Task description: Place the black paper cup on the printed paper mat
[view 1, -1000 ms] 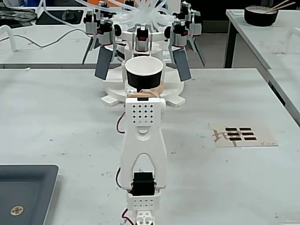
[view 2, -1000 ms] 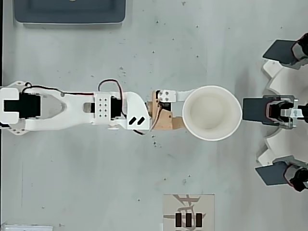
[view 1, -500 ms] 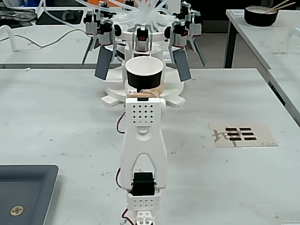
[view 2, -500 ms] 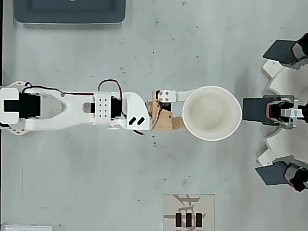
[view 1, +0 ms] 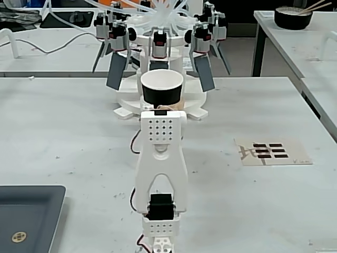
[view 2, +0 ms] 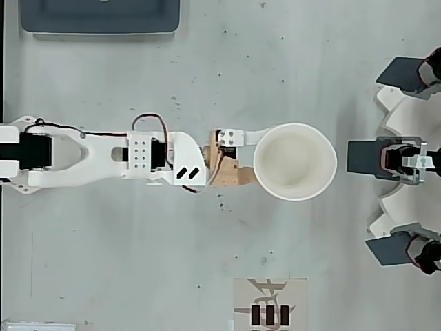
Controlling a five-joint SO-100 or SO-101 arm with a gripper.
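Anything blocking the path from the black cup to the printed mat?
Nothing visible. The black paper cup sits at the gripper, jaws hidden under its rim. In the overhead view only bare table lies between it and the printed paper mat. The dark grey tray and the white fixture sit off that line.

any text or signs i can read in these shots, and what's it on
Paper mat: black bars and a grey character-like mark, not readable as a word; tiny print at its corner is too small.
Grey tray: a small round emblem, too blurred to read.
Black cup, arm: no text.
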